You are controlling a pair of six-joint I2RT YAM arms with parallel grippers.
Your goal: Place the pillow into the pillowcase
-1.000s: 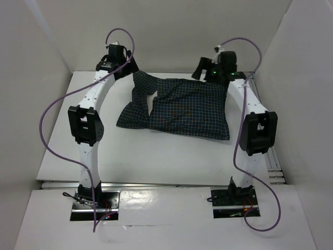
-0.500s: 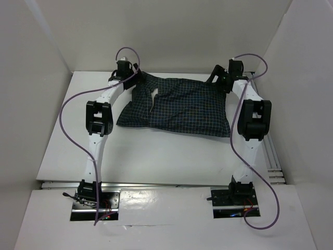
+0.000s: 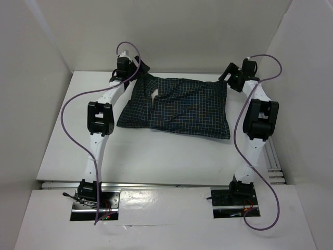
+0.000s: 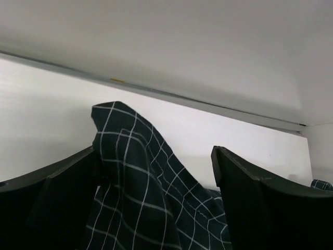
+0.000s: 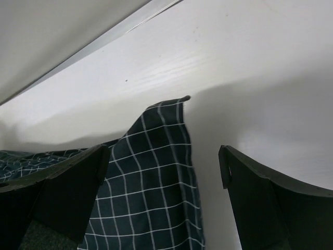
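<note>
The dark navy cloth pillowcase with thin light checks (image 3: 179, 109) lies on the far half of the white table (image 3: 156, 156). Its right part looks fat and full. I think the soft cream pillow is inside, but I cannot see any of it for sure. The left end is flat and floppy.

The left gripper (image 4: 156, 172) is wide open. A peak of the cloth stands between its fingers, but it holds nothing. The right gripper (image 5: 164, 156) is wide open too, around the pointy far right corner, and grips nothing.

To do this well, each gripper should pinch only cloth, deep enough not to slip. Then both should lift together slowly.
</note>
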